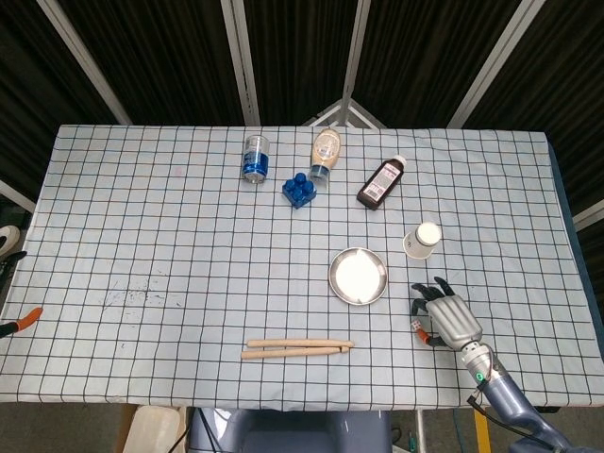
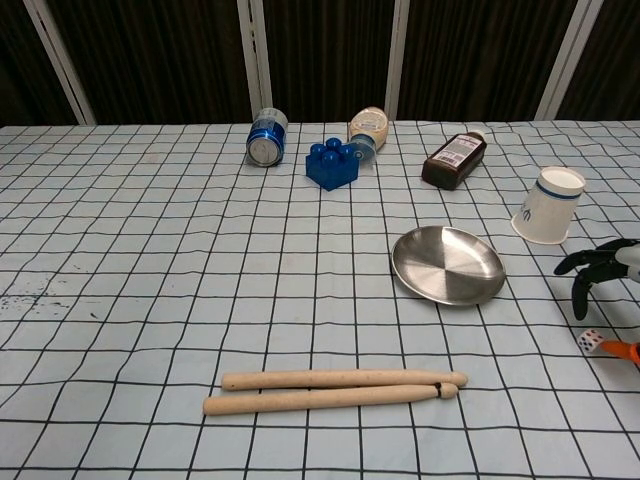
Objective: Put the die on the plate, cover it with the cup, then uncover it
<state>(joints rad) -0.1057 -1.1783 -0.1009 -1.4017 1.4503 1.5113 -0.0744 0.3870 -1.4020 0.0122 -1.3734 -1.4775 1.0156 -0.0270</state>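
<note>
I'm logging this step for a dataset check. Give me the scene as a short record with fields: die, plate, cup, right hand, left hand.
die: on the cloth, beside the right hand, not on the plate
plate: metal, bare
cup: paper, rim down, tilted, beyond the plate's right side
right hand: over the die, fingers spread, holding nothing
left hand: partly in view, at the far left edge
</note>
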